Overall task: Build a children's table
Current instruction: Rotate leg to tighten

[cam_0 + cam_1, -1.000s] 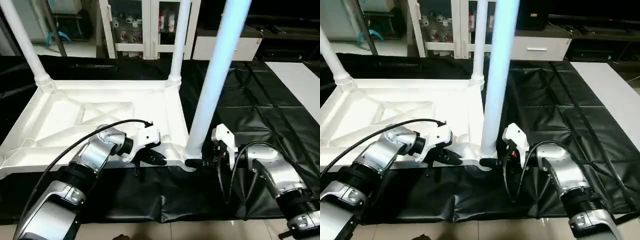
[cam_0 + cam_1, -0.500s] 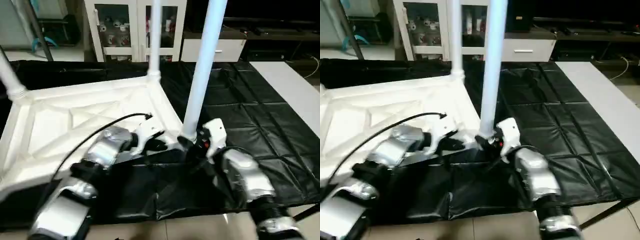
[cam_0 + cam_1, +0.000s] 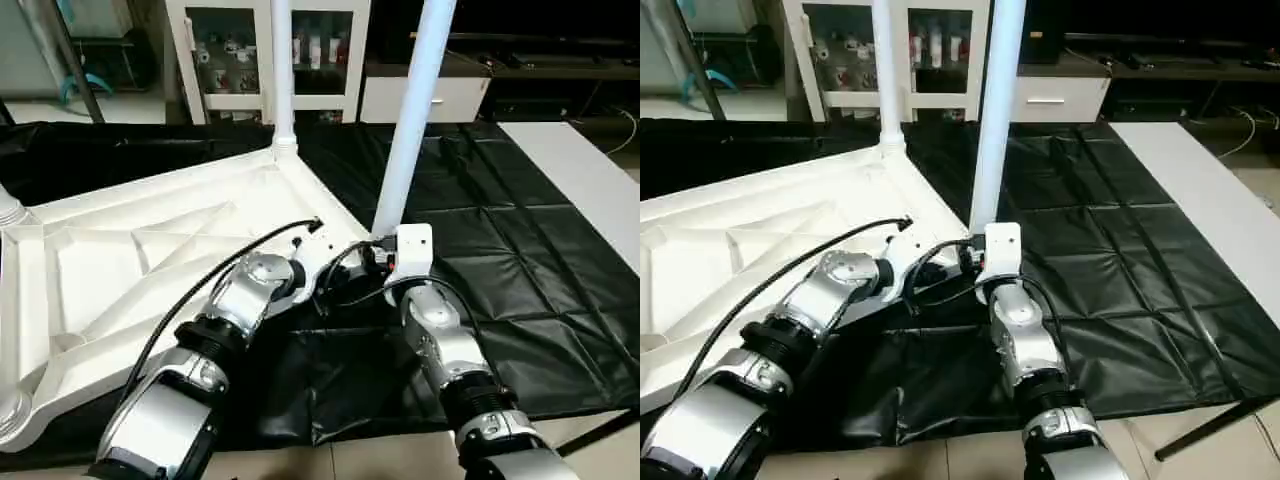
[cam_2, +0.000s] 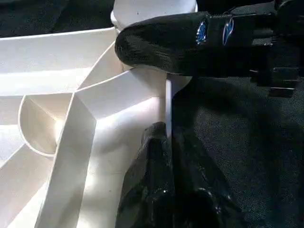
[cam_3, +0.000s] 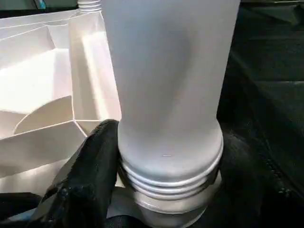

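The top (image 3: 150,250) lies upside down on the black sheet (image 3: 520,260), ribs up, with legs standing in its corner sockets. It is a big hollow plastic moulding: I judge it light and stiff, smooth enough to slide on the sheet when twisted against. The thin rim wall is the place to pinch it, and the left hand (image 4: 166,142) does just that, clamped narrow on the rim just beside the near socket.

The near leg (image 3: 410,130) rises from that socket. A long smooth tube, likely light but top-heavy and slippery, so it is best taken low, just above the threads (image 5: 171,178), where turning force goes straight into the joint. The right hand (image 5: 166,171) grips it there, its fingers (image 5: 90,171) spread to the tube's width around the base. Threads still show above the socket, so I judge the leg not fully seated.
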You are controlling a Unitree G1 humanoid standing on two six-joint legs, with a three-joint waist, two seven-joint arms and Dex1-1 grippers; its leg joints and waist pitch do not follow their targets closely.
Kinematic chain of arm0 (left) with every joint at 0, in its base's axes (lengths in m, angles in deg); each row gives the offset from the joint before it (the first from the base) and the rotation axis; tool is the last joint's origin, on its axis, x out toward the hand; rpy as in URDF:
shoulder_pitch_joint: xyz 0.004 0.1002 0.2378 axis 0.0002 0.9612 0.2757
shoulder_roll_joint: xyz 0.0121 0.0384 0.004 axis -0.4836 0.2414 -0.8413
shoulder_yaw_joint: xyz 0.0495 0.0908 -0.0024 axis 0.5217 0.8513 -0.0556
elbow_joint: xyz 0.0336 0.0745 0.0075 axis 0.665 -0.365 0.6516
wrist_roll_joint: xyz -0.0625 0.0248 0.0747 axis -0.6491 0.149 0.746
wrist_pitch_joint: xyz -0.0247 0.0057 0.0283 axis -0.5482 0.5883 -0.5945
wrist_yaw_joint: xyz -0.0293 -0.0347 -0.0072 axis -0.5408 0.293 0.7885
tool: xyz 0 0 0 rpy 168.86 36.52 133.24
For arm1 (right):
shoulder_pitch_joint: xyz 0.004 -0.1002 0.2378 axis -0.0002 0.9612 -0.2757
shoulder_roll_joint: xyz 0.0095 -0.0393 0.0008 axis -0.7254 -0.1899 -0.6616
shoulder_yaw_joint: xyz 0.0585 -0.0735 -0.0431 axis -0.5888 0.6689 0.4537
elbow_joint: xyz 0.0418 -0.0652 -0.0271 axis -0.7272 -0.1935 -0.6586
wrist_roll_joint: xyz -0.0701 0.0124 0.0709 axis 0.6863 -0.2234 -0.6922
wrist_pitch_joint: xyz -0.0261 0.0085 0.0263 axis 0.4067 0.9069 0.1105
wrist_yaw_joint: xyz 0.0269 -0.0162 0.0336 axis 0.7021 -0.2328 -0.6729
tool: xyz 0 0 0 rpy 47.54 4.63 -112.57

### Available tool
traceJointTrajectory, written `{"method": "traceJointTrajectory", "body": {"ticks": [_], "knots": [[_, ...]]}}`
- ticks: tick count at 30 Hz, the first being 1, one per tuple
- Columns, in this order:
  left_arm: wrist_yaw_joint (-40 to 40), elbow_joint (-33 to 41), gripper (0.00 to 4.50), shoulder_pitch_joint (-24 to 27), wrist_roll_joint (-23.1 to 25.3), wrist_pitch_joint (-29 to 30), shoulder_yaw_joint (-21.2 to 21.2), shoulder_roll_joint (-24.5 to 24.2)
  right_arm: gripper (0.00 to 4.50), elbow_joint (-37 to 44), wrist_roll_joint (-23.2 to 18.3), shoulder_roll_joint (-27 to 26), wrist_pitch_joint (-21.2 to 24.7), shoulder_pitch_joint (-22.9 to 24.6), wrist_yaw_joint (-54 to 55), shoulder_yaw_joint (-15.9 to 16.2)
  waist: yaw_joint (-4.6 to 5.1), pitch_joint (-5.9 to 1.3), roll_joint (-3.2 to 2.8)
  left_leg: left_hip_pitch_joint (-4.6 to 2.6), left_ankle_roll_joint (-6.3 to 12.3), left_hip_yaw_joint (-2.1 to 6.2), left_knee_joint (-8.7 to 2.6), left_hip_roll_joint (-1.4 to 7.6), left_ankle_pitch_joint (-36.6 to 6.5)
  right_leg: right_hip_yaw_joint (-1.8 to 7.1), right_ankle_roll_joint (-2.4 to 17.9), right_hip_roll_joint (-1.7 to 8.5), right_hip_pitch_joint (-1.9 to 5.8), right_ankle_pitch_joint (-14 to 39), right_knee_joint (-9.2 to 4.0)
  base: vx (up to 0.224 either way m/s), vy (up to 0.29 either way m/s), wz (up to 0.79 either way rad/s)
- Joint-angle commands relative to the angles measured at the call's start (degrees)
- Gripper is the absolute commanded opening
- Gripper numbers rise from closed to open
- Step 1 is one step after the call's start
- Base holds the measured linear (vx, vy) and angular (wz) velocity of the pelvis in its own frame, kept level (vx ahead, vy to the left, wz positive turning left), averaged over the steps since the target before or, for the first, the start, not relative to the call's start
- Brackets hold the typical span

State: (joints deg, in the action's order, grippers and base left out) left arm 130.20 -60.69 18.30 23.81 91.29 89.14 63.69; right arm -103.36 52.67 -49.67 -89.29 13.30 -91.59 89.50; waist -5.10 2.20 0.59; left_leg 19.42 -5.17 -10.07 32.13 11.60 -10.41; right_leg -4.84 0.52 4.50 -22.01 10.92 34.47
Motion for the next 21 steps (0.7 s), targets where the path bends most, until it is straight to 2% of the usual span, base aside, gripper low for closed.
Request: {"method": "traceJointTrajectory", "body": {"ticks": [1, 3, 4, 5, 8, 9, 10, 11, 12, 13, 14, 15, 16, 18, 19, 21], "knots": [[0.1, -0.4, 0.00, 1.2, 0.0, -1.7, 0.6, 0.3, 3.43, 0.3, -0.6, -0.5, 0.5, 1.0, -4.8, 1.8, -0.13, -2.52, -0.25, 0.09, 0.45, 0.71, -4.18, 1.66, -17.3, 3.17, 9.1, 4.32, 1.82, 17.8, -5.26, 0.000, 0.000, 0.00], [0.6, -0.2, 0.00, 1.4, -0.1, -1.8, 0.8, 0.1, 3.45, 0.8, -0.6, -0.1, 0.5, 1.1, -5.2, 1.8, -0.12, -2.54, -0.14, 0.18, 0.66, 0.72, -4.19, 1.66, -17.5, 3.17, 8.9, 4.35, 1.92, 18.0, -5.33, 0.000, 0.000, 0.00], [2.0, 0.3, 0.00, 1.7, -0.1, -1.7, 1.1, -0.4, 3.63, 1.6, -0.9, 0.8, 0.7, 1.2, -6.5, 1.6, -0.14, -2.52, -0.36, 0.23, 0.66, 0.76, -4.25, 1.70, -17.3, 3.17, 8.9, 4.36, 1.92, 18.0, -5.32, 0.000, 0.000, 0.00], [2.9, 0.6, 0.00, 1.9, -0.2, -1.5, 1.3, -0.8, 3.76, 2.0, -1.2, 1.3, 0.8, 1.3, -7.4, 1.5, -0.14, -2.51, -0.25, 0.16, 0.76, 0.69, -4.23, 1.72, -17.3, 3.18, 8.9, 4.34, 1.89, 18.0, -5.44, 0.000, 0.000, 0.00], [9.3, 2.1, 0.00, 2.9, -0.3, -2.0, 3.2, -3.0, 3.95, 4.7, -1.4, 5.2, 2.7, 1.4, -13.9, 2.4, -0.22, -2.76, -0.31, 0.53, 1.50, 0.67, -4.08, 1.73, -14.1, 3.18, 10.0, 4.30, 2.37, 13.1, -4.78, 0.000, 0.000, 0.00], [9.6, 2.2, 0.00, 3.0, -0.3, -2.0, 3.3, -3.1, 3.95, 4.9, -1.4, 5.4, 2.8, 1.4, -14.2, 2.5, -0.32, -2.92, -0.28, 0.58, 1.90, 0.61, -3.86, 1.77, -12.5, 3.17, 10.6, 4.32, 2.52, 11.2, -4.57, 0.000, 0.000, 0.00], [13.5, 3.1, 0.00, 3.5, -0.3, -1.5, 4.4, -4.6, 3.95, 6.7, -1.9, 8.1, 4.0, 1.4, -18.7, 3.0, -0.37, -3.13, -0.43, 0.39, 2.36, 0.43, -3.56, 1.81, -10.6, 3.23, 11.7, 4.17, 2.41, 7.5, -4.15, 0.000, 0.000, 0.00], [15.5, 3.6, 0.00, 3.9, -0.3, -2.1, 5.1, -5.5, 3.95, 7.8, -2.5, 9.5, 4.9, 1.5, -21.6, 3.1, -0.49, -3.29, -0.51, 0.65, 3.12, 0.40, -3.26, 1.72, -8.2, 3.23, 12.9, 4.13, 2.68, 3.2, -3.58, 0.000, 0.000, 0.00], [16.7, 4.0, 0.00, 4.1, -0.4, -1.9, 5.4, -5.9, 3.95, 8.5, -2.9, 10.6, 5.3, 1.6, -23.8, 3.3, -0.53, -3.39, -0.46, 0.73, 3.57, 0.38, -3.17, 1.73, -7.2, 3.18, 13.4, 4.13, 2.81, 1.2, -3.35, 0.000, 0.000, 0.00], [19.2, 4.7, 0.00, 4.6, -0.7, -1.7, 6.0, -6.9, 3.95, 10.0, -3.7, 12.8, 6.0, 1.9, -28.5, 3.8, -0.72, -3.58, -0.44, 0.64, 4.74, 0.28, -2.77, 1.68, -5.2, 3.16, 14.5, 3.99, 2.83, -3.1, -2.88, 0.000, 0.000, 0.00], [19.4, 4.8, 0.00, 4.6, -0.7, -1.7, 6.1, -7.0, 3.95, 10.1, -3.7, 12.9, 6.0, 1.9, -28.7, 3.8, -0.80, -3.53, -0.43, 0.72, 5.18, 0.25, -2.73, 1.69, -4.5, 3.16, 14.9, 3.96, 2.77, -4.6, -2.73, 0.000, 0.000, 0.00], [21.7, 5.5, 0.00, 5.0, -1.0, -1.7, 6.6, -7.8, 3.95, 10.8, -4.0, 14.9, 6.1, 2.1, -32.1, 4.2, -0.95, -3.43, -0.55, 0.80, 5.81, 0.22, -2.73, 1.67, -4.8, 3.03, 15.3, 3.95, 2.81, -4.9, -2.75, 0.000, 0.000, 0.00], [24.5, 6.8, 0.00, 5.6, -1.5, -1.3, 7.2, -8.8, 3.95, 11.7, -4.4, 17.4, 6.0, 2.6, -36.6, 4.7, -1.07, -3.30, -0.50, 0.71, 5.74, 0.21, -2.82, 1.77, -6.9, 2.94, 15.4, 4.01, 2.83, -2.8, -3.02, 0.000, 0.000, 0.00], [26.2, 7.5, 0.00, 5.8, -1.9, -0.9, 7.6, -9.4, 3.95, 12.6, -4.9, 19.0, 6.2, 3.1, -39.7, 5.3, -1.17, -3.14, -0.49, 0.63, 5.27, 0.21, -2.97, 1.95, -8.5, 3.01, 15.2, 4.15, 2.75, -0.3, -3.25, 0.000, 0.000, 0.00], [27.4, 8.0, 0.00, 6.1, -2.1, -0.6, 7.7, -9.7, 3.95, 13.3, -5.2, 19.9, 6.5, 3.5, -41.8, 5.7, -1.35, -3.06, -0.43, 0.57, 4.53, 0.18, -3.04, 1.96, -9.9, 3.02, 14.9, 4.19, 2.71, 2.8, -3.52, 0.000, 0.000, 0.00], [30.9, 9.6, 0.00, 6.7, -2.7, -0.4, 8.5, -11.0, 3.95, 15.5, -6.6, 22.6, 7.6, 4.7, -47.7, 6.7, -1.53, -2.98, -0.49, 0.38, 4.07, 0.23, -3.18, 2.14, -10.7, 3.00, 14.6, 4.19, 2.64, 4.7, -3.70, 0.000, 0.000, 0.00]]}}
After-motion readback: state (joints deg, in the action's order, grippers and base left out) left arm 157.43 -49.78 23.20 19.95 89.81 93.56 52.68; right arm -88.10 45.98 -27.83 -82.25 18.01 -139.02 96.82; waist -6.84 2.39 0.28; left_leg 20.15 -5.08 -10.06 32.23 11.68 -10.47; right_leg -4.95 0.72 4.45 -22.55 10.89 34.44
